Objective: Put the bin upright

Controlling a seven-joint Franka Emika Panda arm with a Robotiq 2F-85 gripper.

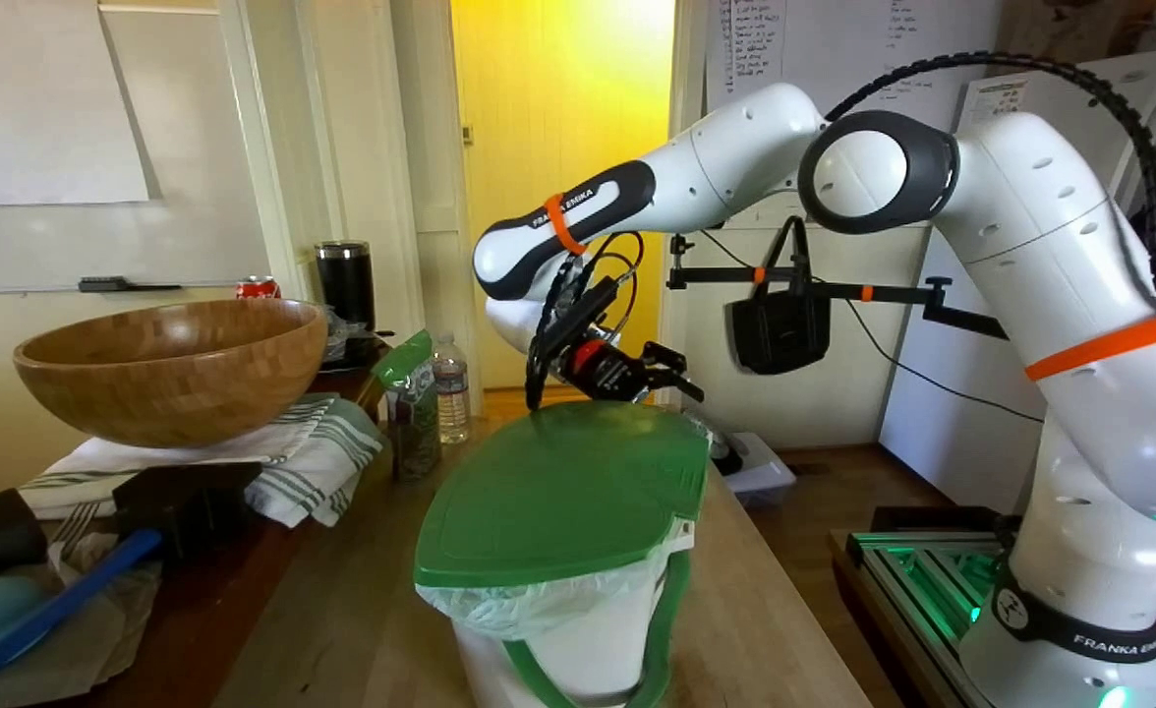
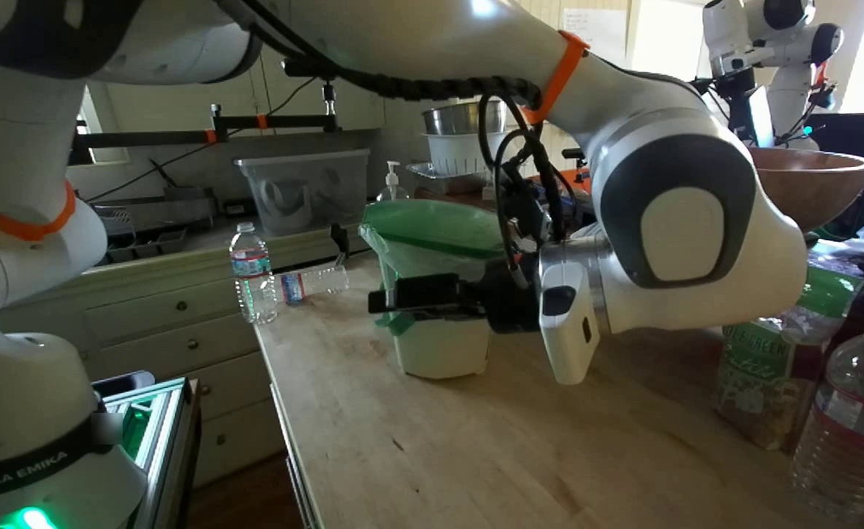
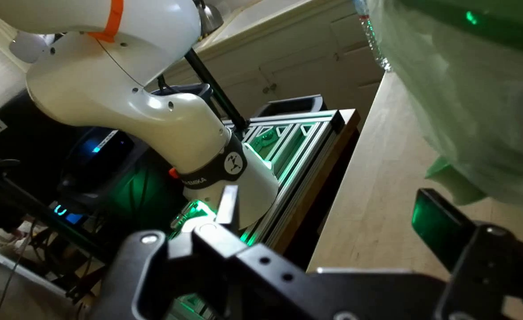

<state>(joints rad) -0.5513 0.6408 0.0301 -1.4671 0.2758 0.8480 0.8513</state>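
Upright bin [image 1: 566,526] beside the claw [image 3: 335,218].

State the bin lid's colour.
Green; the bin lid shows best in an exterior view, its top in plain sight.

Bright on the tall yellow plank door [image 1: 563,197]; blown out beside the distant white-and-black robot arm [image 2: 788,73]; dim in the wrist view, glowing green at the rounded white robot base [image 3: 253,189].
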